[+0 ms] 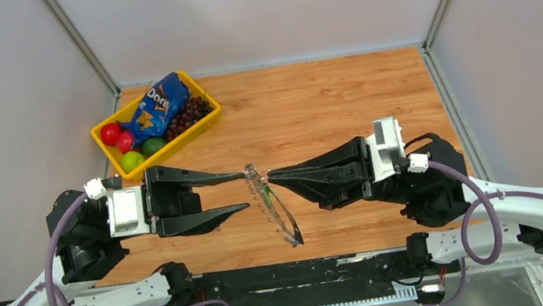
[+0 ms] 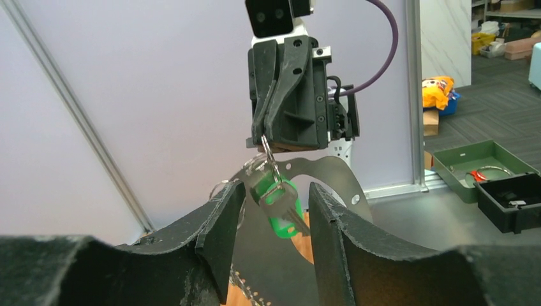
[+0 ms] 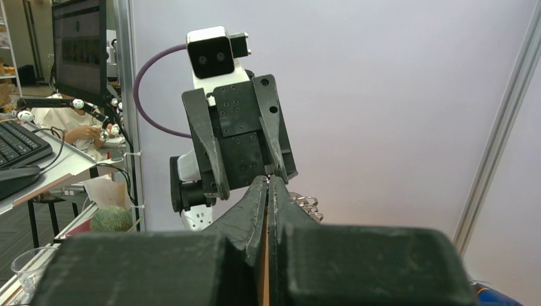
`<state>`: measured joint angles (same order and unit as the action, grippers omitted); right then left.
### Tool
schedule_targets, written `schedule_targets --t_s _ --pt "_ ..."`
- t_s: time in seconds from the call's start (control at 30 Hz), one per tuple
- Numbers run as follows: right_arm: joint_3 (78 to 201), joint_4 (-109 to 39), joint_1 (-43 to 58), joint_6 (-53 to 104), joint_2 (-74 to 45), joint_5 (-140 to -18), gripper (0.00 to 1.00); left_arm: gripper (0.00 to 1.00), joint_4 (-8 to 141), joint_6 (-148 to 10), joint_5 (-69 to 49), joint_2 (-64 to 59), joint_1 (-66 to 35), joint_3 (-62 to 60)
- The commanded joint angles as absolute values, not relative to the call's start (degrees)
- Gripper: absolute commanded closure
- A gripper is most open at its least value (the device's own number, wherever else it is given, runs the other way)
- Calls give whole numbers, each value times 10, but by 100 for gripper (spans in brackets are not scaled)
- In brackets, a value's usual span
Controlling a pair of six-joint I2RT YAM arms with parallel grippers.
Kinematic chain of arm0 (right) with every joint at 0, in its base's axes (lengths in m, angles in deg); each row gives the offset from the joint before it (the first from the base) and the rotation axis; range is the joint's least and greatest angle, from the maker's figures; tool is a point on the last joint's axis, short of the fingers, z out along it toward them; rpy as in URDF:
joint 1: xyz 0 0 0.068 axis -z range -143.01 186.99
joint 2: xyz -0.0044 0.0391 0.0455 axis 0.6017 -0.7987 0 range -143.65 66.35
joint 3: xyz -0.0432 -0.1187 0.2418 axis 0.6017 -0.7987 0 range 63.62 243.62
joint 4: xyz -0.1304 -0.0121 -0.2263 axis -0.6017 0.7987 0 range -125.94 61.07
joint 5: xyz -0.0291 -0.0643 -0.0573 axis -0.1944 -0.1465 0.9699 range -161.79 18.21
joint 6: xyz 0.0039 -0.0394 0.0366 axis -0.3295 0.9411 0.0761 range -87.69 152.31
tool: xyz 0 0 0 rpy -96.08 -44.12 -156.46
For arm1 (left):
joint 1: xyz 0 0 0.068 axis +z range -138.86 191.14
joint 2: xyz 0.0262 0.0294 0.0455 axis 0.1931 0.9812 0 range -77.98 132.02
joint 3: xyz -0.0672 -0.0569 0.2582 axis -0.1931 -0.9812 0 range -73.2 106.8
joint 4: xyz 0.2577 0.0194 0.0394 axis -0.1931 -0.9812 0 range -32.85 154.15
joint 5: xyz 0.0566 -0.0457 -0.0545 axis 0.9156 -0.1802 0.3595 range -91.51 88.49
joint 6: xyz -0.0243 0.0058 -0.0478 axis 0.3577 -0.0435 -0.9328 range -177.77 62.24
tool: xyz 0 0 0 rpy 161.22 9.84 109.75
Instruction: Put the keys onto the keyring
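**Desk:** Where are the keys?

**Me:** The keys (image 2: 281, 207), green tag and all, dangle in the air just below the tips of my right gripper (image 1: 268, 176). That is over the middle of the table (image 1: 310, 106), toward its near edge.

**Desk:** And the keyring?

**Me:** The keyring (image 1: 281, 212) hangs from those same tips, sloping down toward the near edge. My right fingers are pressed fully together on its thin wire.

**Desk:** Left side?

**Me:** My left gripper (image 1: 245, 191) faces the right one with its fingers roughly half apart, gripping nothing. In its wrist view the keys hang in the gap and seem to touch neither finger.

**Desk:** So, finished?

**Me:** Nearly, I'd judge. The bunch seems to hang from the ring without the left arm's help. I can't tell whether it is truly threaded onto the hoop, so that needs checking. The yellow basket (image 1: 177, 141) at the far left corner plays no part.
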<state>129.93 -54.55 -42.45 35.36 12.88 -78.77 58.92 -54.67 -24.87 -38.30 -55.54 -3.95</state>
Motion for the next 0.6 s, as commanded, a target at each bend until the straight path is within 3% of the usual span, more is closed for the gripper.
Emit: schedule_targets --t_s 0.0,0.23,0.57 --pt "1297 -575 -425 349 132 -782 100 47 614 -559 -245 -383 -555 -40" --pt "1293 -588 -426 354 129 -772 100 48 630 -574 -255 -366 -555 -45" --pt "1295 -601 -426 362 116 -768 100 58 637 -574 -248 -361 -555 -49"
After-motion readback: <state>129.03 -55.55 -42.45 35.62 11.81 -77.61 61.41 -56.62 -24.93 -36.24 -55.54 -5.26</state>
